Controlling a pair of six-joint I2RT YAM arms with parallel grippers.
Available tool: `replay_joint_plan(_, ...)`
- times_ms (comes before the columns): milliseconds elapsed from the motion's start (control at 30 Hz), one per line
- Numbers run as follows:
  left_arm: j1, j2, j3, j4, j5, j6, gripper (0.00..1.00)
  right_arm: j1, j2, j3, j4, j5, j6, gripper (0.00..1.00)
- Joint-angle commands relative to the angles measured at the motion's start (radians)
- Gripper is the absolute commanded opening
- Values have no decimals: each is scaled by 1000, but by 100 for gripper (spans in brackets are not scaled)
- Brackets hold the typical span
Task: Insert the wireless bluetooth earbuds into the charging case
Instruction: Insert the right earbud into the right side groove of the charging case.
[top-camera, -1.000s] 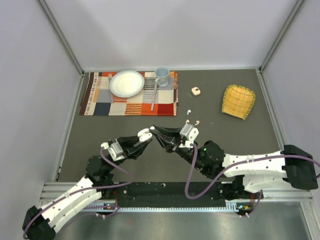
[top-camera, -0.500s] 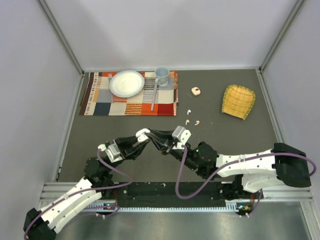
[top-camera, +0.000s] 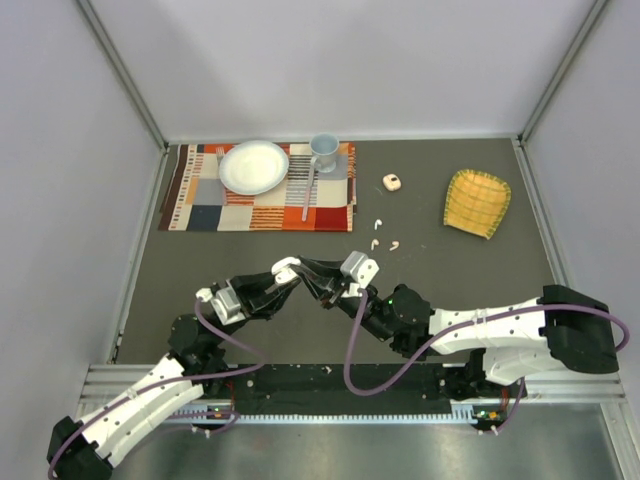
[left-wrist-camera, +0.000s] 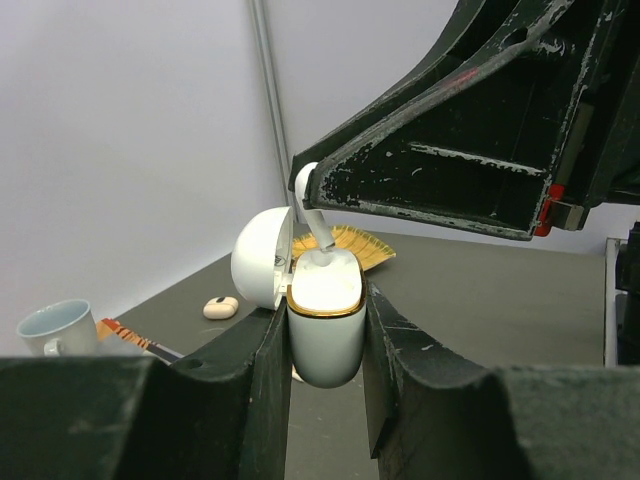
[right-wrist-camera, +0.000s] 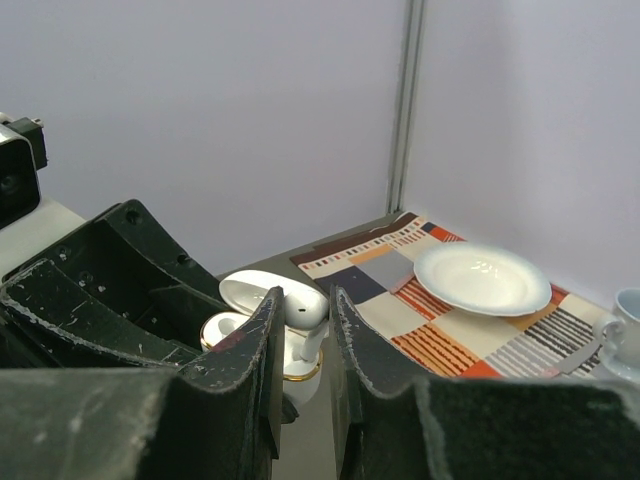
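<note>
Aloft, over the near middle of the table (top-camera: 470, 270): a glossy white charging case (left-wrist-camera: 324, 300) with a thin gold rim, rounded and upright, hinged lid (left-wrist-camera: 262, 258) thrown back; clamped by its flanks between the two black fingers of the left gripper (left-wrist-camera: 325, 350); pinched in the nearly closed fingers of the right gripper (right-wrist-camera: 305, 330), a tiny white earbud (left-wrist-camera: 317, 222), bulb uppermost, stem pointing down and touching the case's open top; impossible to tell how far in. Farther back on the table, three loose earbuds (top-camera: 375, 243), cream and comma-shaped, close together and well apart from both arms; beyond them a second case (top-camera: 392, 182), small and beige. Underneath, a dark grey matte top; at the far left a striped patchwork placemat (top-camera: 200, 205) in orange, red, blue and grey, carrying a white plate (top-camera: 253, 166), a pale blue cup (top-camera: 323, 148) and a spoon (top-camera: 309, 190); at the far right a yellow woven mat (top-camera: 477, 202). All around, plain pale walls (top-camera: 350, 60) with aluminium posts (top-camera: 120, 70) in the corners.
</note>
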Motion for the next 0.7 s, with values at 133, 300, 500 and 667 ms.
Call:
replay_joint_plan(133,-3,-12,-61,62,-10,-7,0,19,7,35,4,9,16,0)
replay_joint_plan(300,-3,-15,-62,62,-12,-9,0,19,8,36,-2,2,26,0)
replay_joint_plan(500,-3,-13,-64,57,-15,-10,0,21,17,42,6,-12,27,0)
replay_joint_plan(667,-3,-12,-64,59,-20,-10,0,29,33,45,6,-6,12,0)
